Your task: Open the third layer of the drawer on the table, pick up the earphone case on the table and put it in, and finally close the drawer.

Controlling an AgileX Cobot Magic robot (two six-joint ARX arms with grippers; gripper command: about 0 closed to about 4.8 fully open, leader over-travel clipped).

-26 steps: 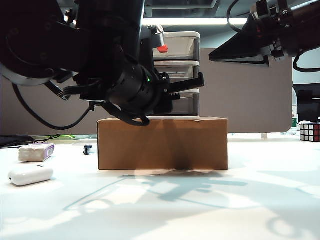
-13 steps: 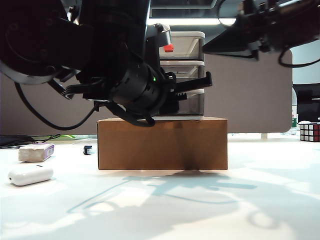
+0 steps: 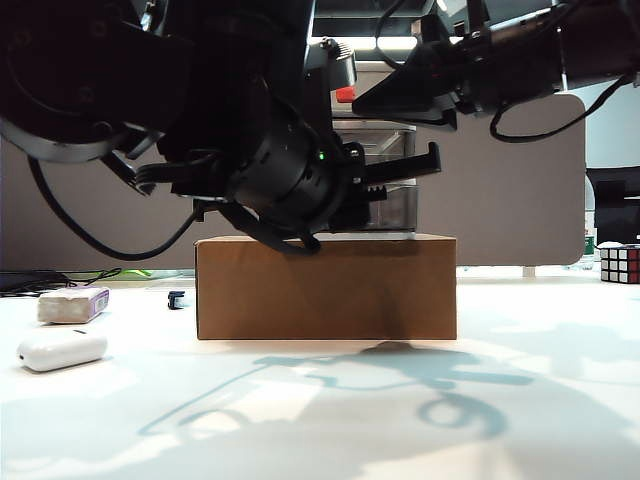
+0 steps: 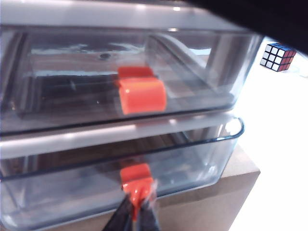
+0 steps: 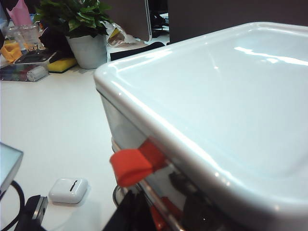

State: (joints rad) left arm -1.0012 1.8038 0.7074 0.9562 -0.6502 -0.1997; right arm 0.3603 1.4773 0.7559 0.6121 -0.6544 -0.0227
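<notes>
Drawer [image 3: 385, 165], the three-tier cabinet with white frame and smoky grey trays, stands on the brown cardboard box [image 3: 326, 287] at the middle of the white table [image 3: 400, 420]. From my remote station I see the left gripper [image 4: 137, 215] at the front of the third layer [image 4: 192, 159], its black fingertips pinched on that lowest tray's small red handle [image 4: 136, 178]. The tray's front sits proud of the frame above it, its rounded corner showing out past the white rail. The middle tray above it carries its own red handle [image 4: 142, 94] and sits flush in the frame.

The left arm fills the left and centre of the exterior view, hiding most of the cabinet. The right gripper [image 3: 405, 90] hangs high on the right, beside the cabinet's top tier; its jaws are shut. Its wrist camera looks across the cabinet's glossy white lid [image 5: 231, 86] and the top tray's red handle [image 5: 134, 163].

The earphone case [image 3: 61, 349] lies on the table at the near left, well apart from the box. A greyish block with a purple side [image 3: 72, 304] lies just beyond it, and a Rubik's cube [image 3: 619, 263] sits at the far right.
</notes>
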